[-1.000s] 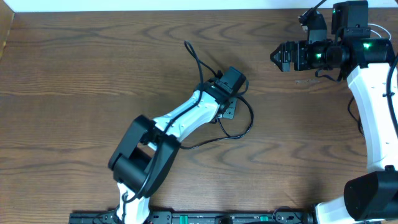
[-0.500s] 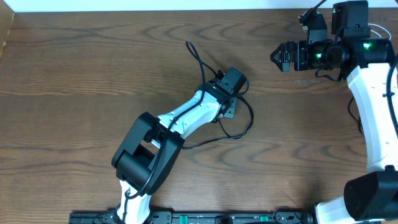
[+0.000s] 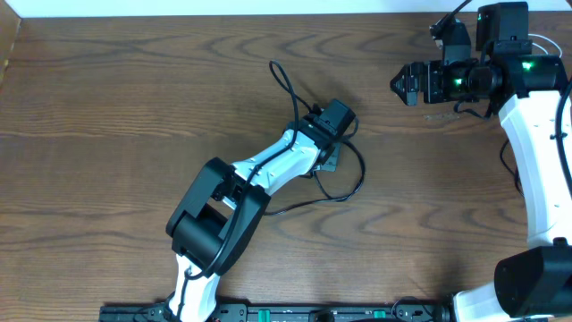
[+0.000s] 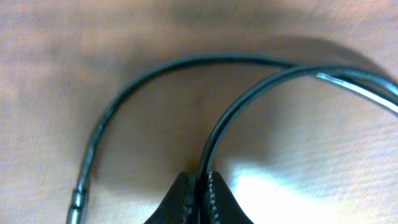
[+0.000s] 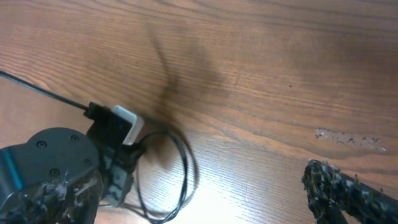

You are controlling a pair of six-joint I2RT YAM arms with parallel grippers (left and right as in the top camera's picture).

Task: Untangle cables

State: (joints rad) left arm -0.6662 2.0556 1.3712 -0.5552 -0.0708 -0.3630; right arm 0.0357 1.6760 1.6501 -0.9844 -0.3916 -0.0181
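Since a second ago the left claw (image 4: 200,186) has come together, and the left arm's elbow (image 3: 214,201) has slid slightly toward 1 o'clock over the bench (image 3: 107,134).

From above, the left arm reaches from the near edge at 6 o'clock up toward the middle of the bench. Its claw is clamped on the black cable (image 3: 361,168), and the wrist view shows the two tips pinching one strand with no gap left. From that pinch the strand arcs away toward 1 o'clock. A second strand curves over it and comes down at 8 o'clock, where it ends in a small plug end (image 4: 76,205) lying on the wood.

In the overhead view the cable lies around the left claw. One loop bulges out at 4 o'clock, a tail trails back toward 7 o'clock beside the forearm, and the arm's own camera lead loops out toward 11 o'clock.

Farther off, at 2 o'clock on the bench and well apart from the cable, the right claw (image 3: 402,85) points toward 9 o'clock with its jaws spread wide and nothing between them. Its own camera catches one finger (image 5: 348,193) at the lower right.
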